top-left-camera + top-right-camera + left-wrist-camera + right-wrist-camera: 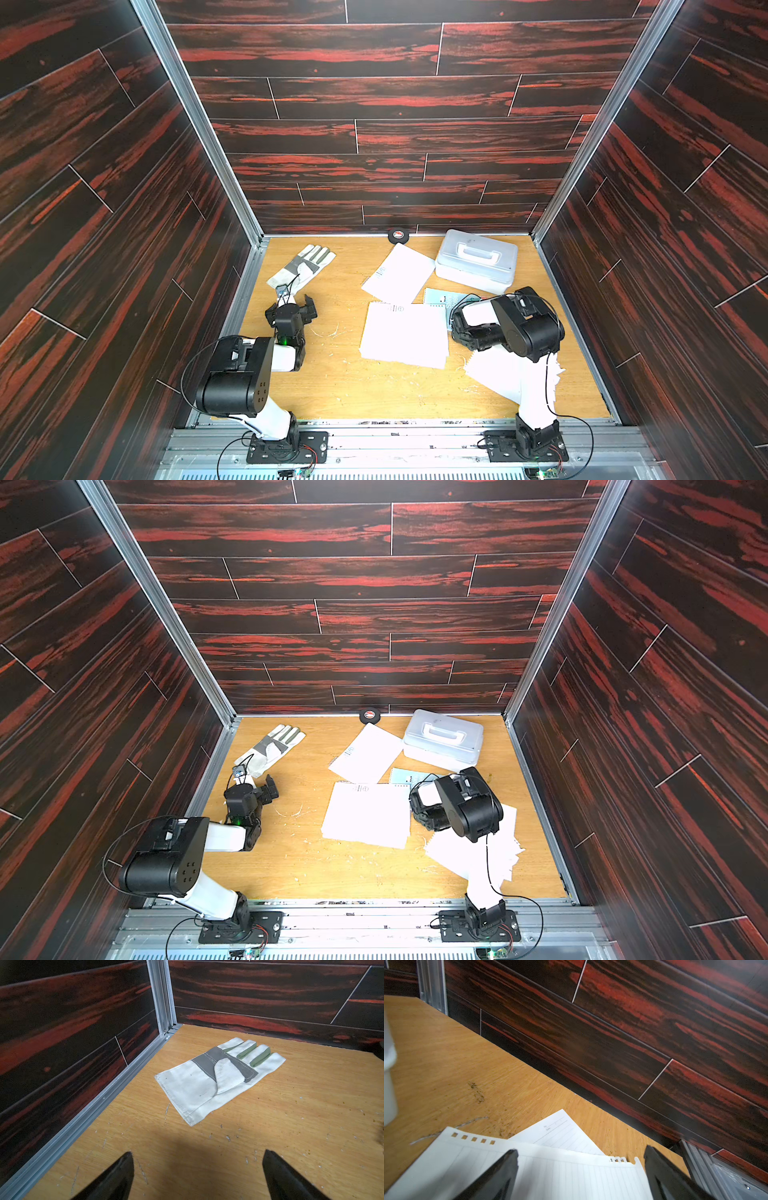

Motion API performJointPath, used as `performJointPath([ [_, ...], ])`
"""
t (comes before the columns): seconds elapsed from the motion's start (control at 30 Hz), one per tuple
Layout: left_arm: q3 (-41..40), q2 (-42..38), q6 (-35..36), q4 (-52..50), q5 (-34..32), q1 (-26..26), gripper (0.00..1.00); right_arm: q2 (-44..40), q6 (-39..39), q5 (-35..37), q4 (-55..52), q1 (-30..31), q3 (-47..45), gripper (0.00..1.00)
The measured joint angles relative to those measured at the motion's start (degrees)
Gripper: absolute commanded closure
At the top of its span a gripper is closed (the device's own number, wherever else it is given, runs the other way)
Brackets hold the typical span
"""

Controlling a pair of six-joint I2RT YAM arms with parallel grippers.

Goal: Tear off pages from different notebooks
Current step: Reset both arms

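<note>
Both pairs of jaws stand wide apart and hold nothing. The left jaws, left of centre in both top views, face the work glove (218, 1076) at the upper left, away from the paper. The right jaws show only in the right wrist view, hanging over the torn pages (571, 1174) and facing the right wall; in the top views the right arm (523, 328) hides them. Those pages lie piled at the lower right of the surface (332, 386). The large notebook (405, 338) lies at centre between the arms, its spiral edge along its upper side, running left to right in the frame. A second notebook (399, 274) and a small teal notebook (442, 299) lie above it. The right arm is just beside the large notebook's right edge and the left arm (237, 374) is well apart, so the right looks nearer, though its jaws would first have to swing toward the left of the frame
</note>
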Motion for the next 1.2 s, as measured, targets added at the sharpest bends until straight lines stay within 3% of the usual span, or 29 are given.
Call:
performJointPath([
  [1.2, 0.0, 0.0, 0.2, 0.1, 0.0, 0.0, 0.00, 0.0, 0.0, 0.1, 0.0, -0.6, 1.0, 0.02],
])
